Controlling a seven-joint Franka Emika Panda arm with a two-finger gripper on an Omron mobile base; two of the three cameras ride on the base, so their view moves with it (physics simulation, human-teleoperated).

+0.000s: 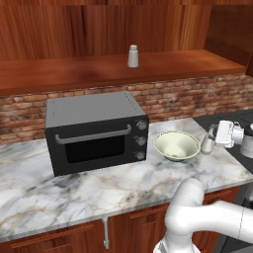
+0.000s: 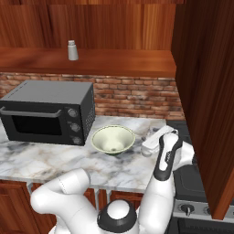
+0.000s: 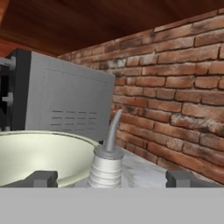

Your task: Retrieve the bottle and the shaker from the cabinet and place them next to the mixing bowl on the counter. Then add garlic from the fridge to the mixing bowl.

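Note:
A small silver bottle (image 1: 207,144) with a curved spout stands upright on the marble counter, just right of the pale green mixing bowl (image 1: 176,146). My gripper (image 1: 214,139) is open, a fingertip on either side of the bottle (image 3: 107,161) without pressing on it. From the right side, the hand (image 2: 157,138) covers part of the bottle (image 2: 147,150) beside the bowl (image 2: 113,139). The grey shaker (image 1: 133,56) stands alone on the wooden cabinet shelf (image 2: 114,61) above, well to the left. The garlic and the fridge are out of view.
A black and grey toaster oven (image 1: 94,131) sits left of the bowl against the brick wall (image 1: 197,96). A dark stovetop (image 1: 247,123) adjoins the counter on the right. A tall wooden cabinet side (image 2: 205,91) rises at the right.

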